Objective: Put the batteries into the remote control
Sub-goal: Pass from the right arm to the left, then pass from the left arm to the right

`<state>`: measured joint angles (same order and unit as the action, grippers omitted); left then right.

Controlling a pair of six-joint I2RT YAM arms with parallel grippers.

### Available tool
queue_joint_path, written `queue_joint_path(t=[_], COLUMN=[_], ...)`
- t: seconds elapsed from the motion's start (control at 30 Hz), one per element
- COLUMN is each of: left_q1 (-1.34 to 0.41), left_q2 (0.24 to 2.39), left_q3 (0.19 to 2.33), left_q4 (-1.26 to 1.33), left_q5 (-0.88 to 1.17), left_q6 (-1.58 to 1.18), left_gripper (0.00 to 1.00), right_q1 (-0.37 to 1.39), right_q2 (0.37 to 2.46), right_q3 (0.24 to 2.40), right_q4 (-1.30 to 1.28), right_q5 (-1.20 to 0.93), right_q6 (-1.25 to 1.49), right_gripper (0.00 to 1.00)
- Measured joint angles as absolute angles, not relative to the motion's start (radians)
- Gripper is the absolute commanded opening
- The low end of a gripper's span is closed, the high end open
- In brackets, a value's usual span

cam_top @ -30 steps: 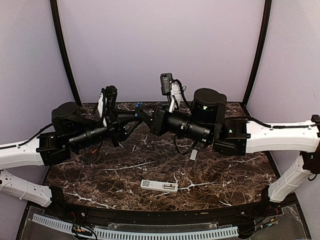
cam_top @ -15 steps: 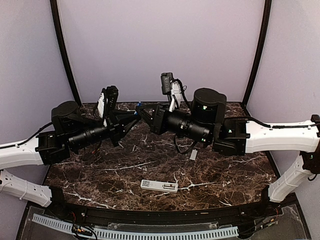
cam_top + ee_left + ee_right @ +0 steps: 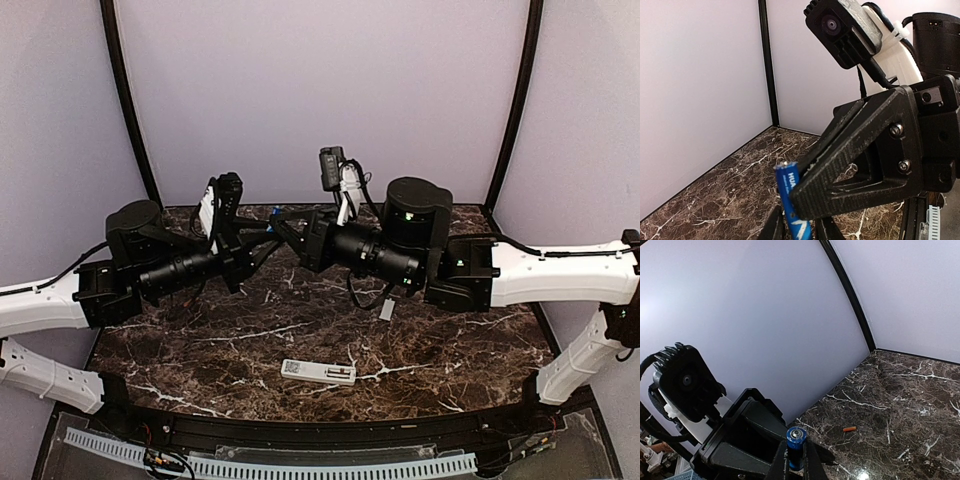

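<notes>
Clamping one blue battery in right end effector, with left end effector still closing around it, above worktop, behind remote control.

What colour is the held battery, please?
The battery is blue with white lettering; left wrist view.

This looks like a robot lab booth: plain lilac walls, black posts, marbled tabletop.

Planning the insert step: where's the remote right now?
Top view: the remote control lies flat at front centre of the table, with the cover piece behind it to the right.
</notes>
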<state>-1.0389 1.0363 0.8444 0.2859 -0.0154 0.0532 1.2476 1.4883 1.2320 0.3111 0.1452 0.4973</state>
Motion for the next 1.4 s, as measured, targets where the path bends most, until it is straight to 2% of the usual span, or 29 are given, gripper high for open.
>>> queue_joint_path(t=[0.37,0.63,0.73,0.83,0.97,1.0,1.03,1.1,1.2,1.4], left_q1=[-1.039,-1.036,-1.036,-1.036,-1.037,-1.037,-1.037,-1.041,-1.066,-1.108], left_q2=[1.036,1.036,1.036,1.036,1.034,1.033,1.032,1.028,1.027,1.081], left_q3=[0.85,0.851,0.852,0.852,0.852,0.854,0.857,0.87,0.899,0.973], left_q4=[0.241,0.207,0.199,0.183,0.165,0.153,0.134,0.09,0.01,-0.112], left_q5=[-0.016,-0.019,-0.011,0.005,0.028,0.035,0.043,0.055,0.064,0.044], left_q6=[0.084,0.106,0.115,0.125,0.148,0.157,0.172,0.21,0.292,0.436], left_gripper=[0.2,0.01,0.0,0.0,0.0,0.0,0.0,0.0,0.0,0.0], right_q1=[1.248,1.247,1.247,1.247,1.234,1.226,1.214,1.177,1.119,1.085], right_q2=[1.487,1.485,1.479,1.47,1.455,1.445,1.432,1.414,1.41,1.428], right_q3=[1.232,1.232,1.232,1.234,1.254,1.262,1.271,1.31,1.418,1.561], right_q4=[0.268,0.227,0.209,0.175,0.093,0.061,0.024,-0.068,-0.213,-0.442], right_q5=[0.142,0.139,0.134,0.122,0.079,0.057,0.035,-0.021,-0.105,-0.212], right_q6=[0.478,0.464,0.459,0.446,0.433,0.425,0.421,0.42,0.41,0.423], right_gripper=[0.0,0.0,0.0,0.32,0.65,0.82,0.93,0.98,0.97,0.81])
